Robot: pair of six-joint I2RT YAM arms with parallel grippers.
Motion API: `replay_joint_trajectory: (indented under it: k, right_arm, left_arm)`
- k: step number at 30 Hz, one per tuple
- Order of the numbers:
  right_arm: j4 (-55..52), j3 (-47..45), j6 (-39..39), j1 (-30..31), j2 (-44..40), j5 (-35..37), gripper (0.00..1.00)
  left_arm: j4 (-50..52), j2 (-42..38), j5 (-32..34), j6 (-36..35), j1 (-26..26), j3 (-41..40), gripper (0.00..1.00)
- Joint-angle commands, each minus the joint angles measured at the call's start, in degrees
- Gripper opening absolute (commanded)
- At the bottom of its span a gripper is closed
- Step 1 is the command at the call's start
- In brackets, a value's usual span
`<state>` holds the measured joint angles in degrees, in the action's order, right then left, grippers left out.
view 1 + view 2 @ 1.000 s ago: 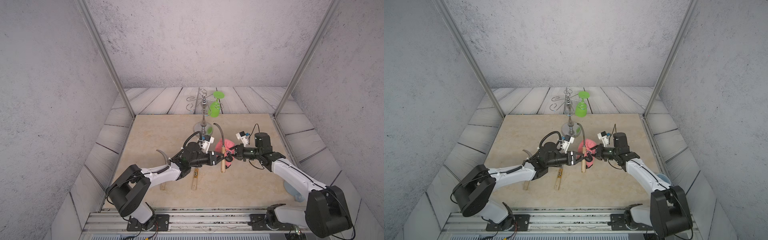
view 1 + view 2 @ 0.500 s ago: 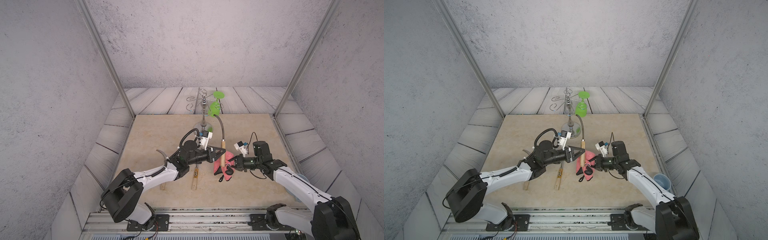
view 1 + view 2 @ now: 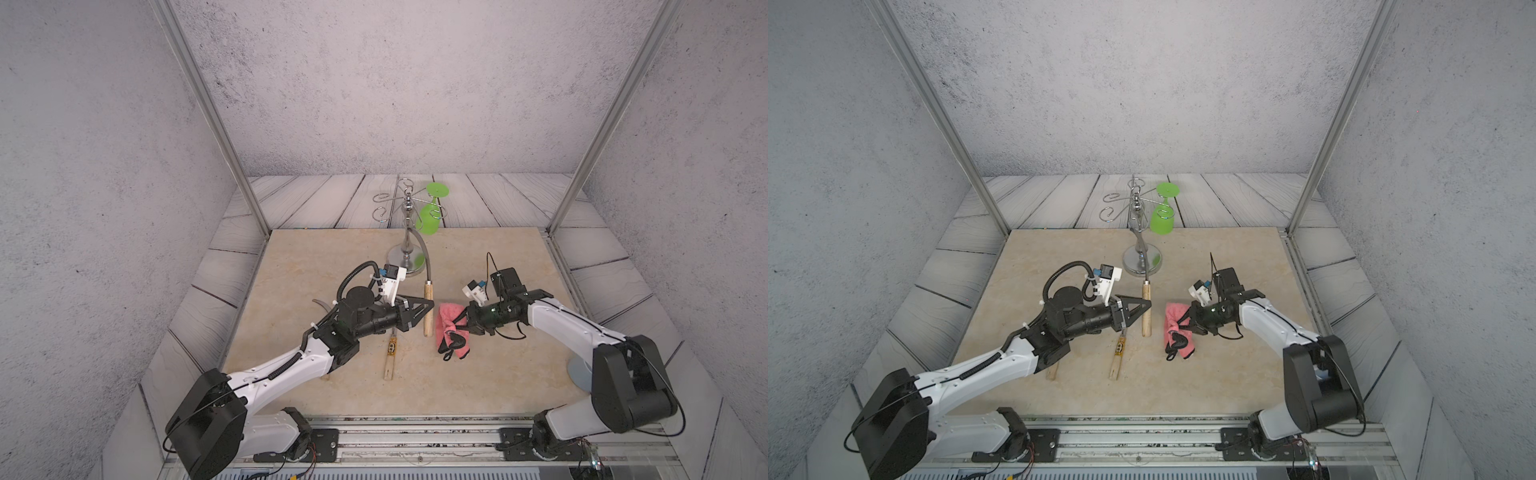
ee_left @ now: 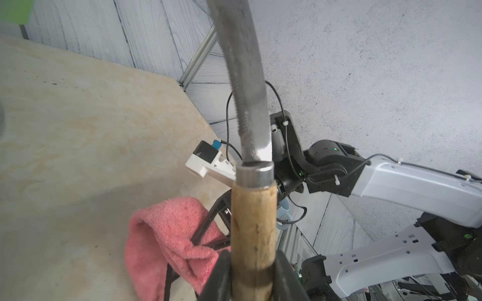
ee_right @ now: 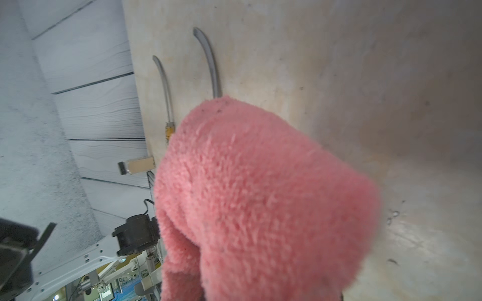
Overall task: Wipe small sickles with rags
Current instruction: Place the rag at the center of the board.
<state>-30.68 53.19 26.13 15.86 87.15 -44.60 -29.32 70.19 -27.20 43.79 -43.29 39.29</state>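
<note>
Back-right of the desk [image 3: 498, 257] lies open, its back-left too; the chrome stand [image 3: 399, 257] with its green goblet [image 3: 430, 216] blocks the back centre; mid-desk, only a narrow gap parts the held sickle [image 3: 428, 309] from the pink rag [image 3: 446, 316] — the left arm [image 3: 286, 368] overhangs two flat sickles [image 3: 1115, 368].

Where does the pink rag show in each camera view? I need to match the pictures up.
Top view: pink rag right of centre, gripped by the right hand.
Top view: same spot, rag just right of the raised sickle.
Left wrist: rag just behind that sickle's wooden handle.
Right wrist: rag fills the foreground, hiding the hand.
Shared landmark: beige tabletop, in all four.
</note>
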Motion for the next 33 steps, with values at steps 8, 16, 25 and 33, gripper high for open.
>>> replay_joint_trajectory:
  k: [8,16,25,33]
  right_arm:
    - [-15.04,9.03,-7.77,-0.92,10.37,24.09,0.37]
    - [-22.2,13.86,-6.84,-0.83,8.29,37.11,0.7]
    - [-31.52,20.28,-1.9,5.56,2.8,44.79,0.78]
    - [-28.63,22.46,1.85,10.45,10.93,44.65,0.8]
  left_arm:
    - [1.33,-2.76,-0.35,-0.93,2.76,-1.91,0.0]
    - [-0.35,-2.12,-1.27,0.08,3.74,-2.97,0.0]
    - [0.04,-3.09,-1.05,0.36,4.18,-3.56,0.0]
    - [3.07,-6.57,-0.91,-0.48,4.79,-4.98,0.0]
